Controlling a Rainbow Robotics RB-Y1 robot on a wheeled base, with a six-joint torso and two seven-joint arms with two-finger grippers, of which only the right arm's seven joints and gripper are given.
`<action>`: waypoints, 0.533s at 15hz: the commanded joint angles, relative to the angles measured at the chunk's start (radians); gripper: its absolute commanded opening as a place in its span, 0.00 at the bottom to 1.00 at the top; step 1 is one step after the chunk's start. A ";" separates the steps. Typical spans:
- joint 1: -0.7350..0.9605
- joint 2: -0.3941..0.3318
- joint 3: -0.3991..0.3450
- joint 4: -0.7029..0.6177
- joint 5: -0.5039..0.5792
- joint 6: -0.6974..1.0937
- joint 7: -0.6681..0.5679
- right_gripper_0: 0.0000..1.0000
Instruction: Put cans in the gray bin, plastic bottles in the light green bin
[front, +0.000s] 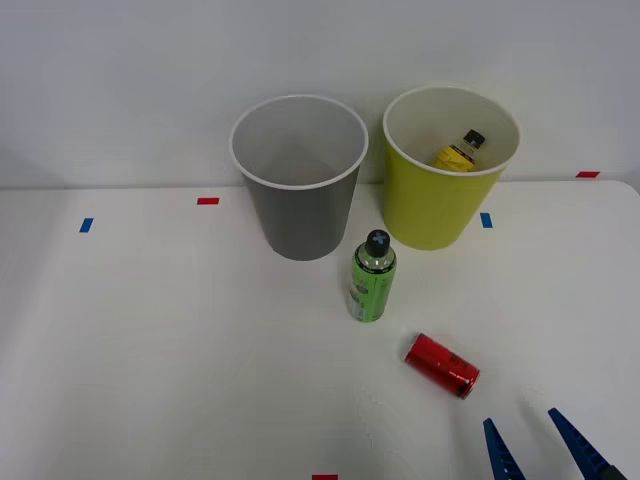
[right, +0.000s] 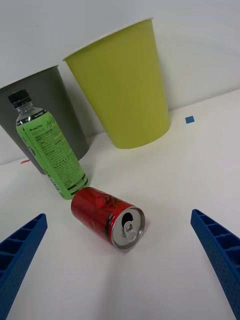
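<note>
A red can (front: 442, 365) (right: 107, 216) lies on its side on the white table, its opened top facing my wrist camera. Behind it a green-wrapped plastic bottle (front: 372, 277) (right: 47, 147) with a black cap stands upright. The gray bin (front: 299, 176) (right: 46, 112) and the light green bin (front: 448, 172) (right: 125, 86) stand side by side at the back. A yellow-label bottle (front: 460, 152) lies inside the light green bin. My right gripper (front: 538, 440) (right: 120, 260) hovers open just in front of the can, holding nothing.
Small red tape marks (front: 207, 201) and blue tape marks (front: 86, 225) dot the white table (front: 150, 350). A white wall rises right behind the bins. The table's left half offers free room.
</note>
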 joint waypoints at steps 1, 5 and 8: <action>0.000 0.000 0.000 0.000 0.000 0.000 0.000 1.00; 0.000 0.000 0.000 0.000 0.000 0.000 0.000 1.00; 0.000 0.000 0.000 0.000 0.000 0.000 0.000 1.00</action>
